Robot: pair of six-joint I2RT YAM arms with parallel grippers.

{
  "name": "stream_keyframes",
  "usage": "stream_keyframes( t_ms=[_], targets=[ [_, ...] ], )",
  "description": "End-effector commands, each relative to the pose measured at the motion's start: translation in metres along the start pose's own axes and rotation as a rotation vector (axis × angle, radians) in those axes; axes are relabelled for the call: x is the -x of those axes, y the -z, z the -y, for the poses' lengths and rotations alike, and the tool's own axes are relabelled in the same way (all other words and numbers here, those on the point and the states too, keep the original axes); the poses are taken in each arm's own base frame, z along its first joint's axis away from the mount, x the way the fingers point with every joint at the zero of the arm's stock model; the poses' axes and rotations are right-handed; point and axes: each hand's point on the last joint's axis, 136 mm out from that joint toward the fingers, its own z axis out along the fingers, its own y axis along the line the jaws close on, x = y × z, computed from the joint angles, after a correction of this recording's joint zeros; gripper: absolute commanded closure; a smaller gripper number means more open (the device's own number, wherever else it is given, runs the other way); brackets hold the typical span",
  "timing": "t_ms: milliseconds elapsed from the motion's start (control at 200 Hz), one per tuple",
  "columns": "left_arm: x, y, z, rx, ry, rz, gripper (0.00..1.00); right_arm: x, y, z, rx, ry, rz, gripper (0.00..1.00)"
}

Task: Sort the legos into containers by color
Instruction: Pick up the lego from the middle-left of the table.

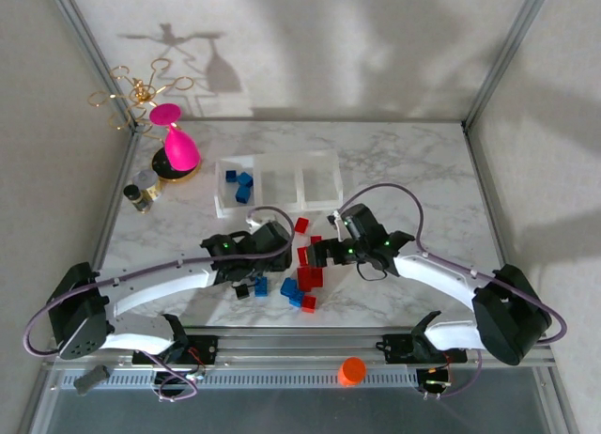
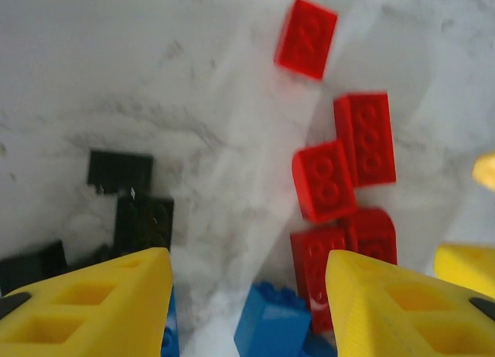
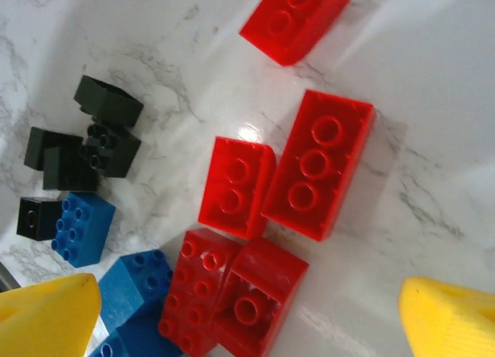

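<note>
Clear plastic, item one: the containers (image 1: 319, 182), three square bins joined in a row. In your top view they sit at 12 o'clock from the loose pile.

- Done so far: the bin at the 9 o'clock end holds a few blue legos (image 1: 242, 187). You can see no bricks in the middle bin or in the bin at the 3 o'clock end. By this count, sorting has barely begun and blue is the only colour started.
- Left to do: every red and black brick, plus the remaining blue ones.

Item two: the loose legos, lying on the marble table (image 1: 423, 162) between your two arms.

- Red legos (image 3: 317, 168): glossy and studded, about five. Four are packed side by side and one lies apart at 12 o'clock.
- Black legos (image 3: 100, 144): a small jumble at 9 o'clock from the reds, some tipped over.
- Loose blue bricks (image 3: 83, 227): at 7 o'clock from the reds, touching the red cluster.

Item three: your tools.

- Left gripper (image 2: 246, 256): yellow fingers parted, pinching nothing. A blue brick sits between them, untouched.
- Right gripper (image 3: 247, 286): spread fully wide over the red cluster, holding nothing.
</note>
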Motion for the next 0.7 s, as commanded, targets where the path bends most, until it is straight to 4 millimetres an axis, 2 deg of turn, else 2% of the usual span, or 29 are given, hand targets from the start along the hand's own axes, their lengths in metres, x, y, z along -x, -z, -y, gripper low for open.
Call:
stream_keyframes(
  t_ms=[0, 230, 401, 581, 696],
  targets=[
    [-0.029, -0.006, 0.000, 0.006, -0.015, -0.082, 0.44, -0.013, 0.001, 0.007, -0.021, -0.037, -0.019, 0.01],
    [-0.053, -0.023, 0.020, 0.004, -0.096, -0.137, 0.42, -0.019, -0.001, 0.015, -0.041, -0.086, -0.014, 0.01],
    [-0.057, -0.039, 0.021, 0.041, -0.121, -0.148, 0.42, -0.020, -0.002, 0.018, -0.056, -0.086, -0.012, 0.01],
    [-0.054, -0.048, 0.031, 0.022, -0.123, -0.145, 0.41, -0.019, 0.000, 0.019, -0.062, -0.084, 0.000, 0.01],
    [-0.058, -0.054, 0.028, 0.044, -0.137, -0.160, 0.41, -0.019, -0.001, 0.020, -0.066, -0.084, -0.002, 0.01]
  ],
)
